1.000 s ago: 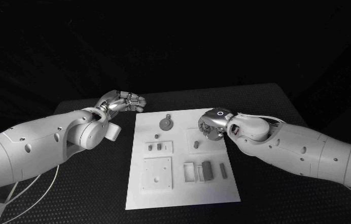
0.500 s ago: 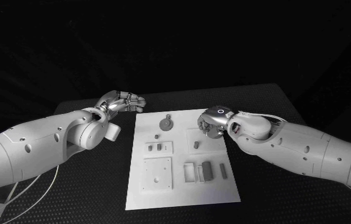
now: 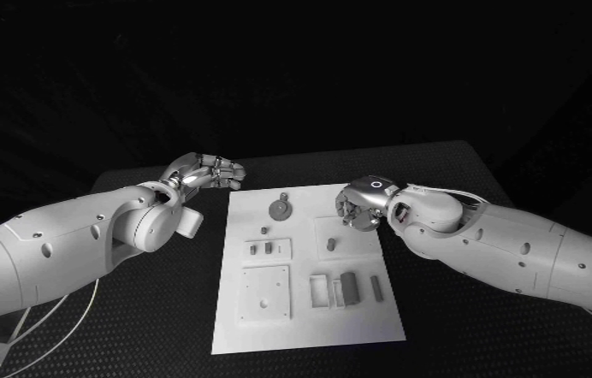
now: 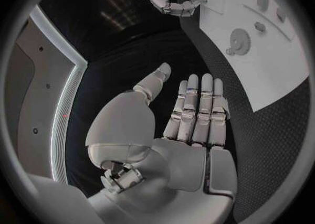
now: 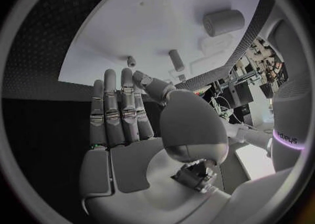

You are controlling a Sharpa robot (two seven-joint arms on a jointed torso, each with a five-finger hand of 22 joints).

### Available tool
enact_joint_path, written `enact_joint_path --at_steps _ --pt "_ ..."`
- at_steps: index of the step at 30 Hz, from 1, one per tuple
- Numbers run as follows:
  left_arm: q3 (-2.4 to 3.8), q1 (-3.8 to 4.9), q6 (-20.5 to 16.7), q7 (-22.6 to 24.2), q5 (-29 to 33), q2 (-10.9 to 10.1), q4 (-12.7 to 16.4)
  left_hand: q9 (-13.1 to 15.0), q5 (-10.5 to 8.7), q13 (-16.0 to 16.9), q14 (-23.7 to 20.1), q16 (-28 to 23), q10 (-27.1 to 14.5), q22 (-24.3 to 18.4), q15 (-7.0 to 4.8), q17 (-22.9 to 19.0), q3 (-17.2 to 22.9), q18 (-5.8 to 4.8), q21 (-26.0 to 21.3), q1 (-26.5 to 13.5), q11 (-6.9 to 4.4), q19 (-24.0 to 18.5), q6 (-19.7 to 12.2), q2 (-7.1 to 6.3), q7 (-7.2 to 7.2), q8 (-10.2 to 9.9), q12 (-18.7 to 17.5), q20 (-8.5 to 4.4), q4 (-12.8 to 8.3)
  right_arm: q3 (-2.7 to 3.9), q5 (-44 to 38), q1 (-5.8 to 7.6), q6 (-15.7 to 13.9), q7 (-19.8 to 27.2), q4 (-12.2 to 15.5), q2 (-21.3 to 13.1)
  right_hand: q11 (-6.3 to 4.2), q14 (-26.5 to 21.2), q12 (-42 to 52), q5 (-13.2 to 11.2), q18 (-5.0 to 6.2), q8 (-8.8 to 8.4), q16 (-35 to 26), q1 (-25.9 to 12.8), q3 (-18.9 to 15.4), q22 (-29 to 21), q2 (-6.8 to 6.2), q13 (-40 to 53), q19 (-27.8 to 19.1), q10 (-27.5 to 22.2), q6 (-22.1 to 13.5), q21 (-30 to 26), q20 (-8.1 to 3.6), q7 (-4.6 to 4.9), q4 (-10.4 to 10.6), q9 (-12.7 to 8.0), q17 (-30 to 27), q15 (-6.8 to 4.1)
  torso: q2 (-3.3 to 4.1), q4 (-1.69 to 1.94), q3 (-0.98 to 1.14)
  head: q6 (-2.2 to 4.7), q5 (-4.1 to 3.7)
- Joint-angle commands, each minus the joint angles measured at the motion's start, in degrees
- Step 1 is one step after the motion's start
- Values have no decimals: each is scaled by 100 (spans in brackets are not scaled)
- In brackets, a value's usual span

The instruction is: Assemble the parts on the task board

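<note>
Table [image 3: 148, 327] came first for you: black and dotted, with the task board [image 3: 309, 327] lying flat in its middle as one long white plate. You saw the two white arms enter from either side. Your left hand [image 3: 204, 173] sat over the bare table just beside the board's far left corner, and the left wrist view showed its fingers [image 4: 197, 111] straight and side by side with the thumb apart, holding nothing. Your right hand [image 3: 362, 207] hung over the board's far right part, having drifted slightly toward the right edge since a second ago, while the left had stayed put; its fingers [image 5: 121, 108] were likewise extended and empty. On the board you had one grey gear [image 3: 281, 209] with a small tab at the far end, a raised square plate [image 3: 265, 292] with holes nearer you, a pair of small pegs [image 3: 260, 247] between them, and two open white trays, a thick grey cylinder and a thin grey rod in a row at the near right, all unmoved.
</note>
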Motion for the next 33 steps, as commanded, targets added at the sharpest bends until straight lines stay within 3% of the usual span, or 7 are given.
enact_joint_path --at_steps 1,4,5,9,16,19,33 --pt "4 3 76 23 36 4 11 -7 -6 -10 -11 -27 -42 -12 45 9 -13 -28 14 -6 -7 -46 -58 34 2 11 -21 7 -6 2 288 11 -181 109 -16 -27 109 -163 -165 -25 57 -120 -119 -156 -92 7 -257 -65 -127 -252 -198 -87 38 77 30 -48 -16 77 -1 2 0 -10 3" --pt "4 3 77 25 36 1 9 -7 -6 -11 -11 -30 -43 -15 45 11 -14 -27 14 -7 -6 -47 -59 33 3 11 -22 8 -7 2 326 11 -153 128 -42 -39 380 -644 -519 -13 -85 -259 -427 -314 -191 38 -536 -221 -559 -807 -401 -272 89 164 48 -117 -112 312 0 10 -2 -13 2" --pt "4 3 79 25 36 0 10 -7 -6 -11 -11 -30 -44 -15 45 11 -14 -27 14 -7 -6 -47 -59 33 3 11 -22 8 -7 2 298 11 -108 115 -46 -42 427 -776 -579 -26 -132 -359 -507 -357 -256 69 -584 -250 -695 -894 -573 -314 100 132 47 -168 -135 381 -1 11 -3 -16 0" --pt "4 3 77 24 36 -5 13 -8 -6 -11 -11 -32 -44 -17 46 12 -15 -27 14 -8 -6 -48 -60 32 3 10 -22 8 -7 1 187 10 2 68 -117 -11 526 -984 -715 -16 -216 -417 -632 -333 -349 191 -624 -326 -945 -1084 -674 -358 103 66 46 -216 -156 485 2 6 -4 -16 -7" --pt "4 3 84 25 36 -5 16 -8 -6 -12 -11 -35 -45 -20 46 14 -14 -27 14 -7 -6 -49 -60 33 3 11 -22 8 -7 -24 44 -7 50 73 -250 65 563 -1207 -829 -11 -250 -374 -760 -171 -340 413 -588 -413 -1031 -1221 -576 -291 75 197 33 -242 -163 571 0 4 -1 -20 -10" --pt "4 3 86 27 36 -4 13 -8 -6 -12 -10 -36 -45 -21 46 15 -14 -26 14 -7 -6 -49 -60 35 3 11 -21 8 -7 -39 23 -37 -36 102 -248 95 527 -1080 -765 -11 -198 -334 -691 -80 -318 496 -482 -395 -875 -1086 -489 -197 44 226 13 -247 -123 502 0 7 -1 -24 -12" --pt "4 3 90 23 36 7 3 -9 -6 -14 -8 -42 -45 -27 46 20 -15 -26 16 -9 -6 -49 -61 37 4 11 -20 9 -7 -84 -98 -119 -252 77 -309 229 232 -375 -449 -10 37 -93 -355 249 -310 603 -59 -268 -182 -378 28 17 -27 12 -16 -219 78 184 2 9 -3 -51 -6"
